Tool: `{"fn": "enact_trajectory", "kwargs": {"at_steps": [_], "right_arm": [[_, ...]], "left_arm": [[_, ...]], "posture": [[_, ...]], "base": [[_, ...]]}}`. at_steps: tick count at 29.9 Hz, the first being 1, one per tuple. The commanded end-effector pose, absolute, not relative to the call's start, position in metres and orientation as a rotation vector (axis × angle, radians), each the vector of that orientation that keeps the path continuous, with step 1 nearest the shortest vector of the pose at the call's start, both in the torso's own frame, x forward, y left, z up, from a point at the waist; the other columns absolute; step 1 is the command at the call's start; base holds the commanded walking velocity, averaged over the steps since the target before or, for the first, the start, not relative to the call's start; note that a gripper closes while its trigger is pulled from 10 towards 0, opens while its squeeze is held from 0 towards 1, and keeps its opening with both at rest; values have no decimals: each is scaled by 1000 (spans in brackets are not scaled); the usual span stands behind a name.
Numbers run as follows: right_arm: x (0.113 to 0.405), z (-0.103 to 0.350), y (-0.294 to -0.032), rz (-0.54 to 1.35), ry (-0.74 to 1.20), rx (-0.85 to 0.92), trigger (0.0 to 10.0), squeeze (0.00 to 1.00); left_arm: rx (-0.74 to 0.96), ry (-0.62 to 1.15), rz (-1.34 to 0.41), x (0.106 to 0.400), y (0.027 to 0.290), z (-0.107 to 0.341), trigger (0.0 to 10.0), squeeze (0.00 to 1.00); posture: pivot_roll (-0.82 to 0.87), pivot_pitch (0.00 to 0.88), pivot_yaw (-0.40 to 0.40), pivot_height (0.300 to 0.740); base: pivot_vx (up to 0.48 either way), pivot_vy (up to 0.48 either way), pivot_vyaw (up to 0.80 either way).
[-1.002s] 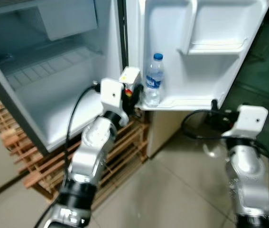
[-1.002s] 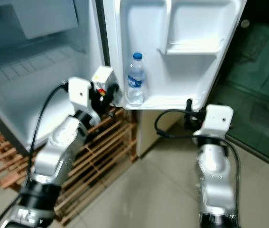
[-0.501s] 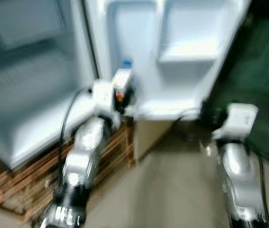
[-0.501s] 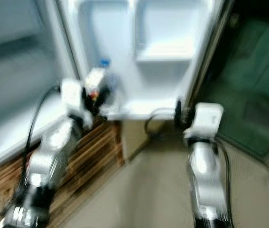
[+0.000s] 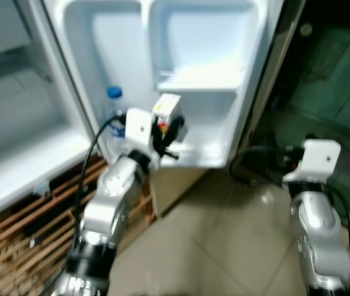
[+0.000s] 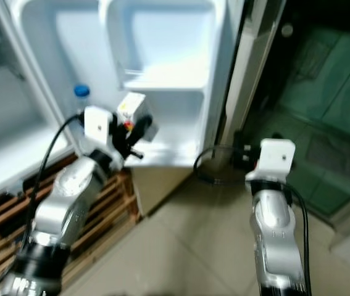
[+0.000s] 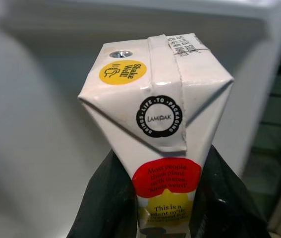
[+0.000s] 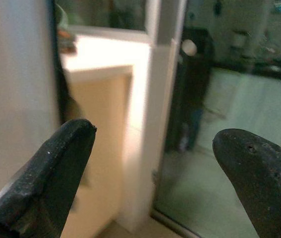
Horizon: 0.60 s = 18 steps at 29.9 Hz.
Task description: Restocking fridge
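Left jaws clamp milk carton [image 7: 158, 124] before fridge door shelf [image 5: 194, 157]; right jaws spread above tiled floor [image 5: 224, 246].

Carton [image 7: 155, 124]: we saw glossy printed paperboard.
Fridge door [image 5: 193, 37]: smooth white plastic.
Pallet [image 5: 20, 237]: seemingly rough wood.

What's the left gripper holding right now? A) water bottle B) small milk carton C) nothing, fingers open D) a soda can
B. The left gripper is shut on a small white milk carton, black fingers pressed to both sides, raised in front of the fridge door's lower shelf; the water bottle stands on that shelf by itself.
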State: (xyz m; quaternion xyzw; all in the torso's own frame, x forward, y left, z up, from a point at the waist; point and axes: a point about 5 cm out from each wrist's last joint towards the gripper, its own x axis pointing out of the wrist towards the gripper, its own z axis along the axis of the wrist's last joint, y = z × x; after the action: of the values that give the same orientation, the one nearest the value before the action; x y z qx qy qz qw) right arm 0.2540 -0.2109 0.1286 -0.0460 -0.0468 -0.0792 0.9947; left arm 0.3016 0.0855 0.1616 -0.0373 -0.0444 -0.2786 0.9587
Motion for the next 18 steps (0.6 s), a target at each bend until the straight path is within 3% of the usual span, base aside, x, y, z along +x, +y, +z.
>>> {"fn": "enact_trajectory", "kwargs": {"at_steps": [1, 6, 18], "right_arm": [[255, 134, -210, -146, -111, -87, 10000, 0], [258, 141, -209, -127, -125, -100, 10000, 0], [252, 137, -209, -123, -105, -91, 10000, 0]], "left_arm": [[-65, -119, -627, 297, 78, 173, 10000, 0], [-67, -186, -775, 288, 68, 207, 10000, 0], [-114, -366, -720, 309, 80, 273, 10000, 0]], "posture": [[-175, 0, 25, 736], [-180, 0, 11, 736], [-185, 0, 9, 736]], "base": [[0, 0, 0], [0, 0, 0], [0, 0, 0]]}}
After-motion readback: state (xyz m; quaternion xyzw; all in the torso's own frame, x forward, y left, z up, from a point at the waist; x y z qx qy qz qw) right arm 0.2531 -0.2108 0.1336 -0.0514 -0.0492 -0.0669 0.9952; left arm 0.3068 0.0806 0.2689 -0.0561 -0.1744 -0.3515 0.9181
